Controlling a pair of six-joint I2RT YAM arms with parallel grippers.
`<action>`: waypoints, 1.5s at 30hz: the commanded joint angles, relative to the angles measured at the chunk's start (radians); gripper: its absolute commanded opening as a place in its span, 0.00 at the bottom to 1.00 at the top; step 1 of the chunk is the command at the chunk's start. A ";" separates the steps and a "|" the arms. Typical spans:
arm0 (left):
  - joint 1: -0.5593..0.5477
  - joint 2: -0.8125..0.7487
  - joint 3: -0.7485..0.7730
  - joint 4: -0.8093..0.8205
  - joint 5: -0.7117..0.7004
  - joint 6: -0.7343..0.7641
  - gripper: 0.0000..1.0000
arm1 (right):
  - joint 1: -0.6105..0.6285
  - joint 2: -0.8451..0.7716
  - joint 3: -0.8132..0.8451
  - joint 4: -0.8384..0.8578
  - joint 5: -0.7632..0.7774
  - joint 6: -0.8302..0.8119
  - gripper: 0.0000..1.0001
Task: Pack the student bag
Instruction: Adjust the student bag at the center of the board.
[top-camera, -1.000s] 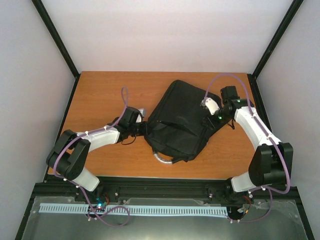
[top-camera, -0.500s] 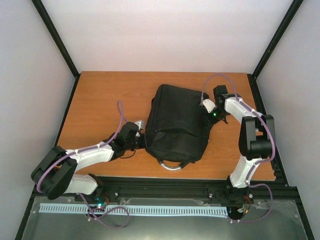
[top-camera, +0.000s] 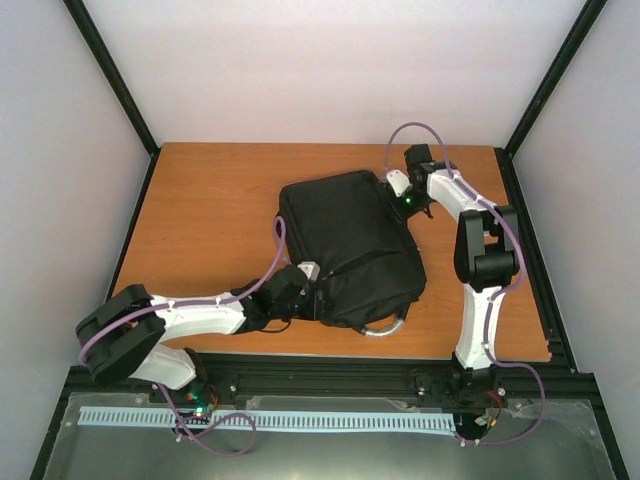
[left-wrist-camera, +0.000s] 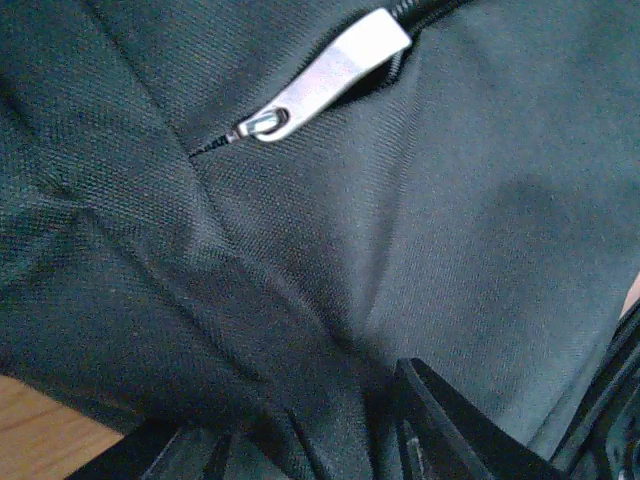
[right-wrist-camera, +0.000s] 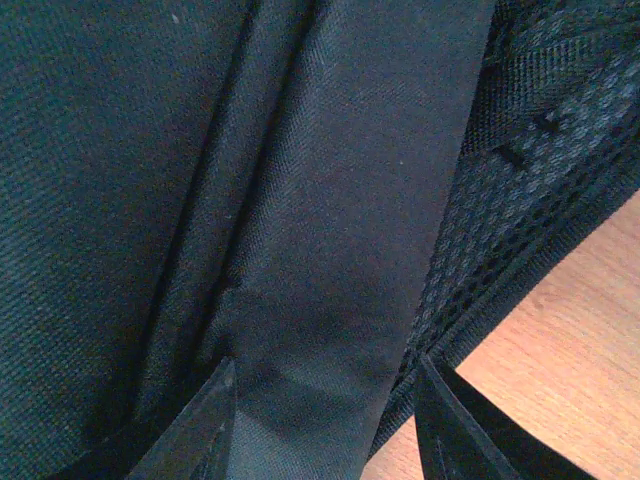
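Student bag (top-camera: 350, 245), contents hidden, is between the open jaws of left hand (left-wrist-camera: 310, 425) and right hand (right-wrist-camera: 325, 400).

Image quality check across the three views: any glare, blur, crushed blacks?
Top external: even light, slightly soft, the student bag reads as a black mass with little detail. Left wrist: weave sharp, silver zip pull nearly blown out to white. Right wrist: weave sharp, no glare, fabric dark throughout.
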 joint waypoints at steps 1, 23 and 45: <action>-0.021 -0.089 0.030 -0.129 -0.059 0.050 0.46 | 0.005 -0.044 0.019 -0.005 0.022 0.019 0.50; 0.296 -0.151 0.057 -0.104 0.037 -0.050 0.72 | 0.282 -0.397 -0.342 0.018 -0.184 -0.033 0.48; 0.298 0.006 0.015 0.116 0.186 -0.116 0.43 | 0.307 -0.470 -0.370 -0.074 -0.354 0.033 0.49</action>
